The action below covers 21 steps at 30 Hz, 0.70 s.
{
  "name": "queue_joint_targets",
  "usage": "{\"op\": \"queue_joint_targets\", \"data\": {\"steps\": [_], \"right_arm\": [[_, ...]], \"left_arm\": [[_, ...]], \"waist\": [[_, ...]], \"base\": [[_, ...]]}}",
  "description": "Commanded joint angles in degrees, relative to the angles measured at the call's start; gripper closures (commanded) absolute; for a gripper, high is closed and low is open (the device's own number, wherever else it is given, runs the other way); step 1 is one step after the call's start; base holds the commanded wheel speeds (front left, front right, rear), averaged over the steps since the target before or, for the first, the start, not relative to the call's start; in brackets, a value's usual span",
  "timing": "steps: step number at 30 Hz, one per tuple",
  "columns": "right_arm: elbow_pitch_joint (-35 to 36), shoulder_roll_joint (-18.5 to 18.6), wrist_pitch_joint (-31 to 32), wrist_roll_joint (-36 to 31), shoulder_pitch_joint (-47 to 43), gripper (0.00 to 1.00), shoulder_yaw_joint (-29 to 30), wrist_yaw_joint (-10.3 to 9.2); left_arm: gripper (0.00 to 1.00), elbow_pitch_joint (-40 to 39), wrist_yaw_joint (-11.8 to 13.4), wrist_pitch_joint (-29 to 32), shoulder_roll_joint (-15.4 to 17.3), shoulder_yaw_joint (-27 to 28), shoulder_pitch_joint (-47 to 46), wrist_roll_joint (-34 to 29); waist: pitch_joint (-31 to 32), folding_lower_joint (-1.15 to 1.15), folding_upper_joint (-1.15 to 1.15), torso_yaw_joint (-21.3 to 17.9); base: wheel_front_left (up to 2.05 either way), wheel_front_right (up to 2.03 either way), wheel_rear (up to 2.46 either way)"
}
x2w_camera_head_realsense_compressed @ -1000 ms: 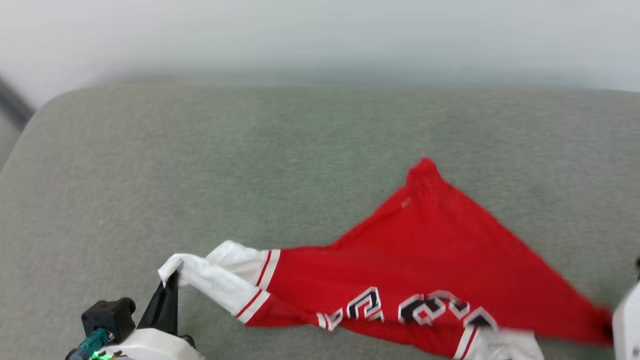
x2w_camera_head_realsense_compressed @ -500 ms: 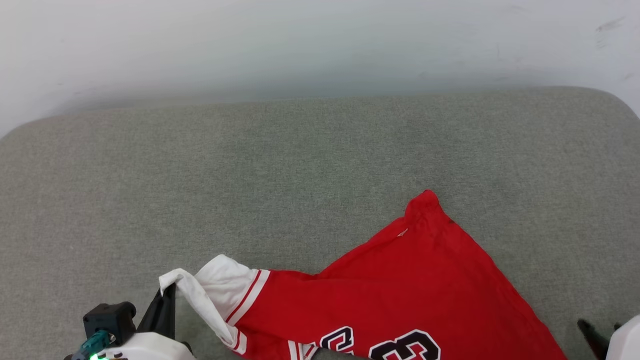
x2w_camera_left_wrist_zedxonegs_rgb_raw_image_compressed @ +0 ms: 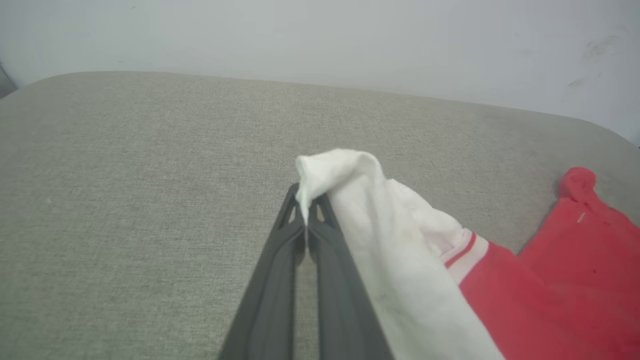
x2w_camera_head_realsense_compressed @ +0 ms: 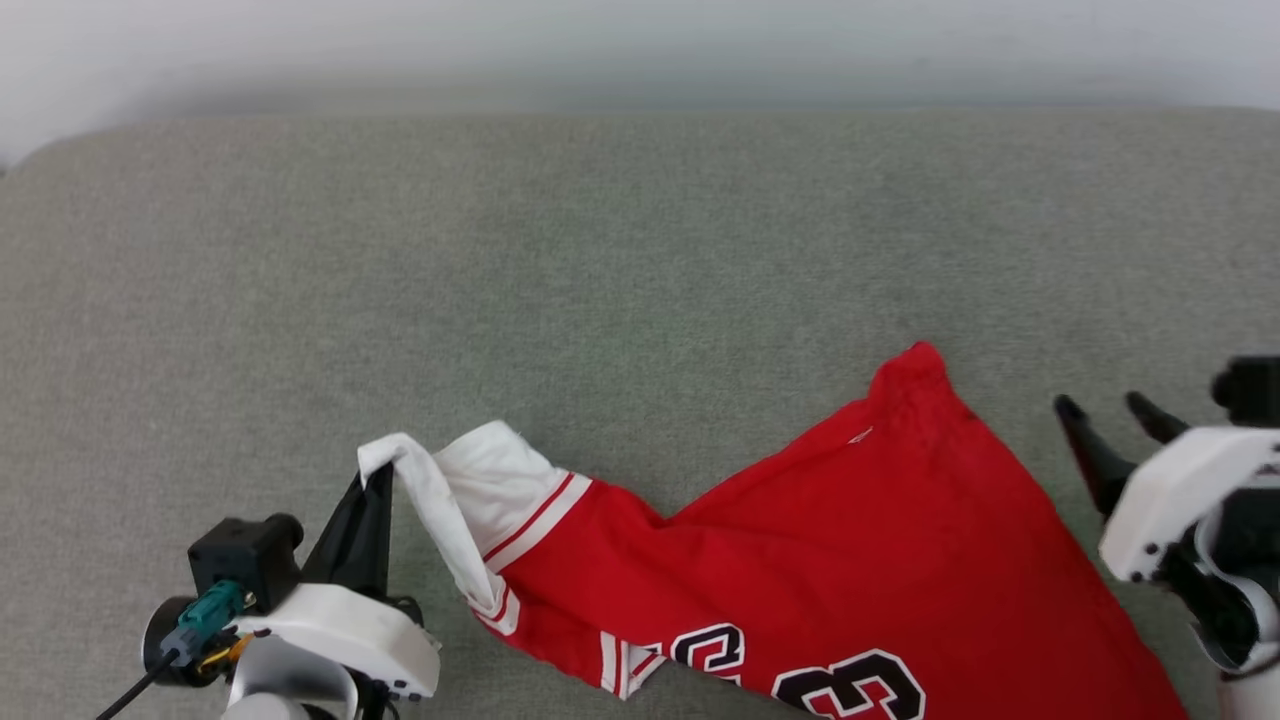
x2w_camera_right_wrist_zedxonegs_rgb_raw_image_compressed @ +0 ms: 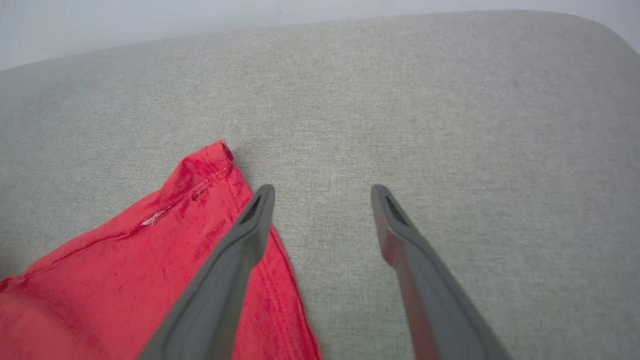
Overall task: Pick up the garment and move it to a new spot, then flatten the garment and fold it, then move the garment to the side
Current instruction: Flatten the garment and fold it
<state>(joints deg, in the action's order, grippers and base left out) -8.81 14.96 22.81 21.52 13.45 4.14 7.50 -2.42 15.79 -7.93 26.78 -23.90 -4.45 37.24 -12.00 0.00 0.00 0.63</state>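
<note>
The garment [x2w_camera_head_realsense_compressed: 860, 560], a red jersey T-shirt with white sleeves and black numerals, lies spread over the lower right of the grey cushion [x2w_camera_head_realsense_compressed: 600, 260]. My left gripper [x2w_camera_head_realsense_compressed: 375, 480] at the lower left is shut on the tip of a white sleeve [x2w_camera_left_wrist_zedxonegs_rgb_raw_image_compressed: 350, 190] and holds it up off the cushion. In the left wrist view the left gripper [x2w_camera_left_wrist_zedxonegs_rgb_raw_image_compressed: 306, 200] pinches the white cloth between closed fingers. My right gripper [x2w_camera_head_realsense_compressed: 1105, 405] stands open just right of the garment's red corner [x2w_camera_right_wrist_zedxonegs_rgb_raw_image_compressed: 220, 155], touching nothing; in the right wrist view the right gripper [x2w_camera_right_wrist_zedxonegs_rgb_raw_image_compressed: 322, 189] spreads over bare cushion beside the red hem.
A pale wall [x2w_camera_head_realsense_compressed: 640, 40] runs behind the cushion. The cushion's rounded corner [x2w_camera_left_wrist_zedxonegs_rgb_raw_image_compressed: 600, 130] shows at the right in the left wrist view. Bare grey fabric stretches across the back and the left of the cushion.
The head camera has shifted. My right gripper has let go of the garment's edge and risen into view, open, beside the red corner. The left gripper keeps its hold on the sleeve.
</note>
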Motion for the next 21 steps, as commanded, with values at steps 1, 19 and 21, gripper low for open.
{"op": "queue_joint_targets", "data": {"steps": [1, 19, 21], "right_arm": [[-0.2, 0.4, 1.8, 0.5, 1.5, 0.0, -1.2, -0.03], [-8.9, 3.9, 28.6, 3.4, 14.7, 0.0, -13.3, -0.03], [-10.8, 3.5, 30.9, 4.0, 14.2, 0.16, -13.9, -0.03]], "left_arm": [[1.0, -0.3, -0.1, -0.2, -0.2, -0.2, -1.2, -0.4], [1.0, 1.3, -4.6, -2.0, -3.6, -4.3, -9.3, -1.9], [1.0, 1.8, -4.8, -2.3, -3.9, -4.5, -9.5, -1.7]], "waist": [[-1.8, 0.0, 0.0, 1.4], [-9.9, 0.0, 0.0, 7.9], [-10.1, 0.0, 0.0, 8.2]], "base": [[0.0, 0.0, 0.0], [0.0, 0.0, 0.0], [0.0, 0.0, 0.0]]}}
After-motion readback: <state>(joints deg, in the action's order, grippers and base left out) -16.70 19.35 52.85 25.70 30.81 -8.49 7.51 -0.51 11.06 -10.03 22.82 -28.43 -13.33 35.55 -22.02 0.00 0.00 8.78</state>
